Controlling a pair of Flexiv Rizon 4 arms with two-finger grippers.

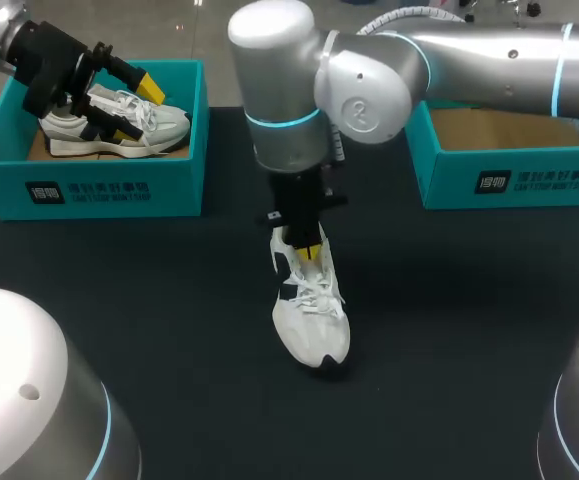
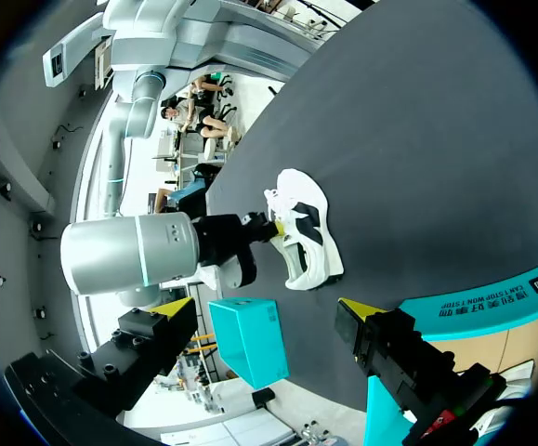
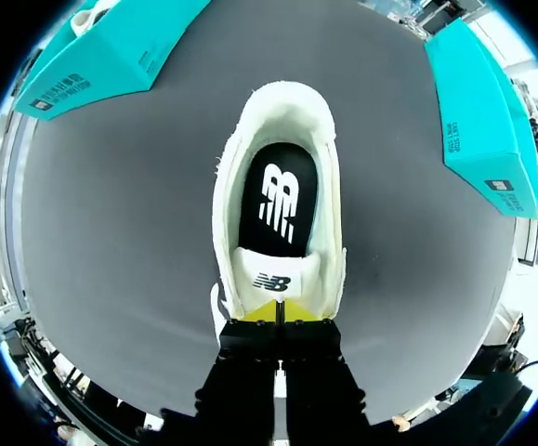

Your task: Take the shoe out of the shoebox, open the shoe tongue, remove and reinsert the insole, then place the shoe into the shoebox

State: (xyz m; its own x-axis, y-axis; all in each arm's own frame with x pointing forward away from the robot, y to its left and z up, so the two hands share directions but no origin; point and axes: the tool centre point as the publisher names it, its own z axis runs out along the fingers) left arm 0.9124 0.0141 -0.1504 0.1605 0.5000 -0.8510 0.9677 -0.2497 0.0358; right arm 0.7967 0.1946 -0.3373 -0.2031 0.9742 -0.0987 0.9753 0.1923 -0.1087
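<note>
While the right claw [image 1: 312, 252] stands pinched narrow on the shoe tongue [image 3: 273, 279], as far as I can judge from its wrist camera, the white shoe [image 1: 311, 310] sits upright in the middle of the desk [image 1: 169, 300], toe toward the near edge. With the tongue drawn clear, the mouth gapes and the black insole [image 3: 280, 200] lies flat inside, fully exposed.

To my eye this sneaker is light and soft in the upper, with a springy foam sole. The tongue is floppy padding that bends without resistance. A hard pull could lift or skate the whole shoe across the dark cloth. The insole looks thin and bendy; I would take it at its heel end, where the collar leaves room for a fingertip, and peel it up. A steadying grip on the stiff heel counter would help.

Over at the far left corner, a teal shoebox [image 1: 89, 190] holds a second shoe [image 1: 159, 125] lying on brown card. The left claw [image 1: 135, 108] hangs over it with its yellow tips spread wide; whether they touch that shoe I cannot tell. Toward the far right corner, another teal shoebox [image 1: 509, 180] shows only bare brown floor where the arm does not hide it.
</note>
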